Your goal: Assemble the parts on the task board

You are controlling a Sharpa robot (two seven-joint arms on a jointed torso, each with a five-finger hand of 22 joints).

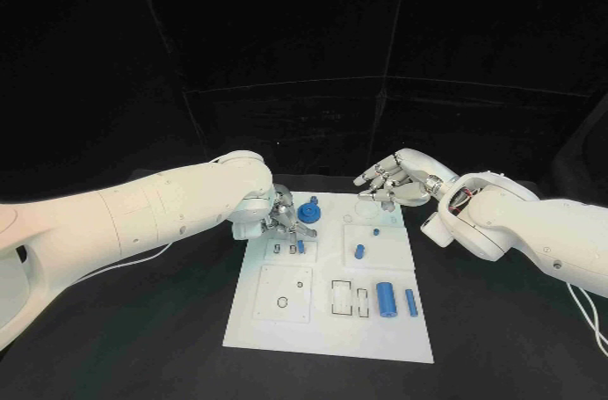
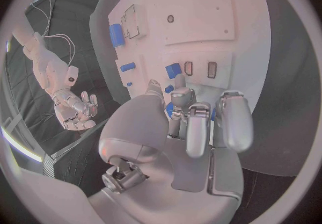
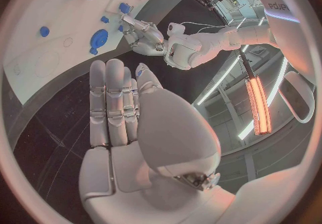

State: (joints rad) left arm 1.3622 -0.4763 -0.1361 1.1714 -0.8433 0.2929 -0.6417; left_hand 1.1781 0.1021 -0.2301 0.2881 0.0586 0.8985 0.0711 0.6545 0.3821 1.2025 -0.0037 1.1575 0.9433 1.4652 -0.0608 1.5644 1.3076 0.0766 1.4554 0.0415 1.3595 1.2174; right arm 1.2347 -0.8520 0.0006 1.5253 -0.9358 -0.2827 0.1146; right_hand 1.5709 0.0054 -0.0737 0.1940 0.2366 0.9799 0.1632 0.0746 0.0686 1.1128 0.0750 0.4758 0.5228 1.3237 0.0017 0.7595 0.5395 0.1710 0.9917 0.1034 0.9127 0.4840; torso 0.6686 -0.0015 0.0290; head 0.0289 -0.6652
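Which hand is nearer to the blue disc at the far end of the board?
The left. The left hand is over the board right beside the blue disc, fingers down by it. The right hand hovers open off the board's far right corner, farther away.

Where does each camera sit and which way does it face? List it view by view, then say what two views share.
Head view: on the robot's head, looking down at the board; both arms come in, left hand at the board's far part, right hand raised beyond its far edge.
Left wrist view: behind the left hand, facing the board; the right hand shows too.
Right wrist view: behind the right hand, facing the board and left hand.
Shared: each wrist view shows the other hand and the board's blue parts.
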